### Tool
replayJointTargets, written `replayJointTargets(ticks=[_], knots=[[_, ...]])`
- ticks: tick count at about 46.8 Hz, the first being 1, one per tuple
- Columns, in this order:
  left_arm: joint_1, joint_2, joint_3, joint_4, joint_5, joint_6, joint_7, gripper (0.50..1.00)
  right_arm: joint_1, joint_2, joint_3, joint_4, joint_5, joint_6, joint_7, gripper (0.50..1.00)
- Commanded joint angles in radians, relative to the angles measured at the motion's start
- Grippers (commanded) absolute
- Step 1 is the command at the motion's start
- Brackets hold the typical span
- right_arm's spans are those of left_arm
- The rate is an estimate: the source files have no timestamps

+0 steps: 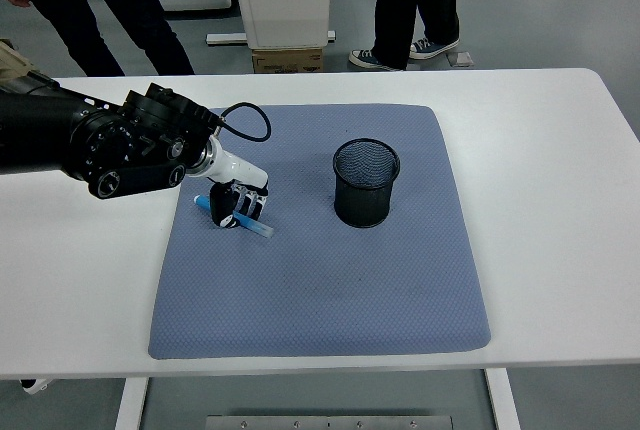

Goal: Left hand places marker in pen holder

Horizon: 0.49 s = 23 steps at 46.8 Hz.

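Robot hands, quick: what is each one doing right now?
Left hand: fingers closed around the blue marker lying on the blue-grey mat.
Right hand: not in view.

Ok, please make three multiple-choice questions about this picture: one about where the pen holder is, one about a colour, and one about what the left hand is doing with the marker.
1. Where does the pen holder stand?
A. On the blue mat, to the right of the marker
B. On the bare white table, off the mat
C. On the floor behind the table

2. What colour is the marker?
A. Red
B. Light blue
C. Yellow

3. What is the state of the left hand?
A. Open, high above the pen holder
B. Closed around the marker, low over the mat
C. Resting at the near table edge

Answers: 1 A, the black mesh cup sits on the mat, right of the hand. 2 B, both visible ends are light blue. 3 B, the fingers wrap the marker just above the mat.
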Motion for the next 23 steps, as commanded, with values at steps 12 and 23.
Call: replayJointTargets(ticks=[12,23], knots=[[-0.012,0.006,-0.006,0.008,-0.015,0.002,-0.005,0.500,-0.001,0.000,0.000,0.000,0.000,0.000,0.000,1.000],[-0.018,0.009,-0.014,0.010,-0.051,0.000,-0.006,0.500,0.000,0.000,0.000,0.000,0.000,0.000,0.000,1.000]])
